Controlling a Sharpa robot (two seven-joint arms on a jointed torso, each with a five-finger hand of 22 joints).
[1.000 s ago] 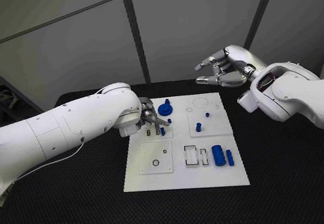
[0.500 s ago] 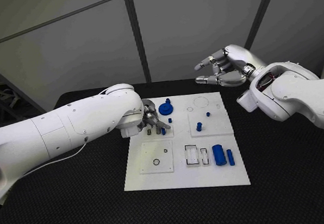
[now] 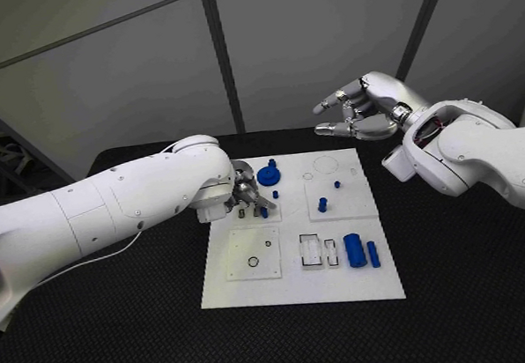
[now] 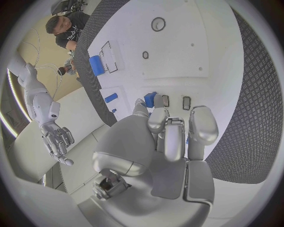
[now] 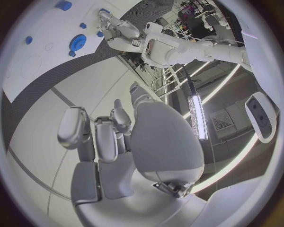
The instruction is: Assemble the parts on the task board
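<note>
My left hand (image 3: 241, 194) sits low over the upper left of the white rectangular task board (image 3: 297, 286), fingers (image 4: 175, 137) curled together beside a small blue peg (image 4: 150, 99); whether they pinch it I cannot tell. My right hand (image 3: 359, 112), upper right, hangs empty and loosely spread. Likely step: seating that peg, needing careful alignment.

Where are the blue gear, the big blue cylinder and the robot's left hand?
blue gear (image 3: 268, 178): head view, on its toothed disc, far end of the board.
big blue cylinder (image 3: 354, 251): head view, middle of its side, lying near the board's near right.
left hand (image 4: 172, 137): left wrist view, on its fingers above the board.
</note>
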